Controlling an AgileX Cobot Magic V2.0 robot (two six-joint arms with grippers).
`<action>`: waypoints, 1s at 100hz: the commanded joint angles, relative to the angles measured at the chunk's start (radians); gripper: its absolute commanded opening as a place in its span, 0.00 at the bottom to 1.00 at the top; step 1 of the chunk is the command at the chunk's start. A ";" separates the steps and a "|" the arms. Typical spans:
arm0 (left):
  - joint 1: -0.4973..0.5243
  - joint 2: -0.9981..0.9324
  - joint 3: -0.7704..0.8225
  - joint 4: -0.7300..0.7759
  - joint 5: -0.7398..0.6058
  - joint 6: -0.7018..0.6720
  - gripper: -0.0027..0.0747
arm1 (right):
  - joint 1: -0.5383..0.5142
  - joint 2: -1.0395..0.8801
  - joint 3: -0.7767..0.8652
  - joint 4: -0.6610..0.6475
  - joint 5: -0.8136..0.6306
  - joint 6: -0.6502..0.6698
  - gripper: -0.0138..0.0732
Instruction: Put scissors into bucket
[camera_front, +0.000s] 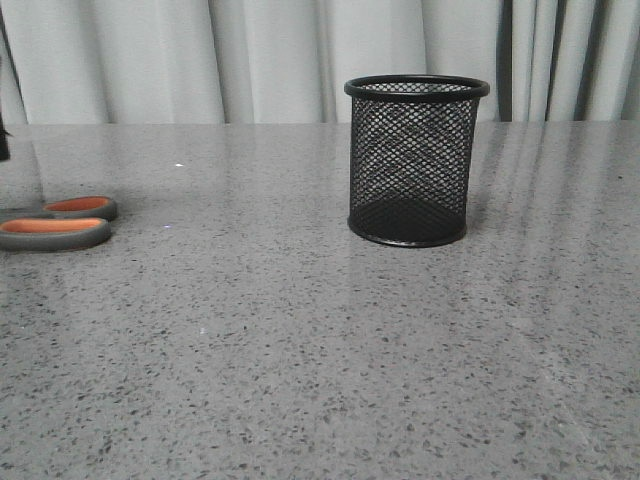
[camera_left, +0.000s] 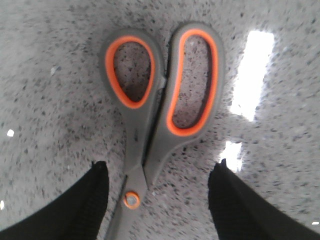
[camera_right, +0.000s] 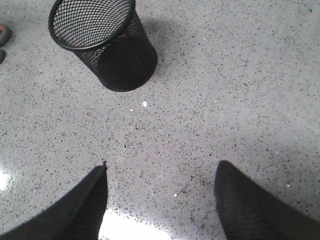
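Scissors (camera_left: 150, 130), grey plastic with orange-lined loops, lie below the open left gripper (camera_left: 157, 200), left of the mesh bucket (camera_front: 415, 160); the right gripper (camera_right: 160, 200) is spread.

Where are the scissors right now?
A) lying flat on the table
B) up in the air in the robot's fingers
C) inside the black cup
A: the scissors lie flat on the speckled table, and the bucket stands empty beside them.

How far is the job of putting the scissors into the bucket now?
Nothing is finished: the bucket stands upright and empty. In hand: the left gripper is open, its fingers still above the scissors, which lie flat on the table. Gripping, lifting and dropping them in remain.
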 joint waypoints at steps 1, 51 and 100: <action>-0.014 0.002 -0.049 0.009 0.037 0.038 0.55 | 0.001 0.002 -0.031 0.015 -0.057 -0.014 0.64; -0.016 0.110 -0.059 0.025 0.023 0.086 0.55 | 0.001 0.002 -0.031 0.015 -0.057 -0.015 0.64; -0.016 0.144 -0.057 -0.046 0.037 0.109 0.11 | 0.001 0.002 -0.031 0.015 -0.057 -0.015 0.64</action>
